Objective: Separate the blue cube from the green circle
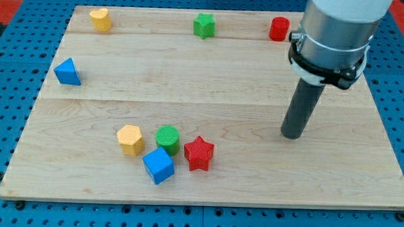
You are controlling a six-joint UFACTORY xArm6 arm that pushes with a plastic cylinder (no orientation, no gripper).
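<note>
The blue cube [158, 165] sits near the view's bottom, left of centre, touching the green circle [167, 138] just above it. A red star [199, 152] lies right beside both, and a yellow hexagon [130, 139] lies just left of the green circle. My tip [292, 135] rests on the board far to the right of this cluster, about a third of the board's width from the red star, touching no block.
A blue triangle [67, 72] sits at the left edge. Along the top are a yellow heart [101, 19], a green star [204, 24] and a red cylinder [279, 28]. The wooden board [209, 93] lies on a blue pegboard.
</note>
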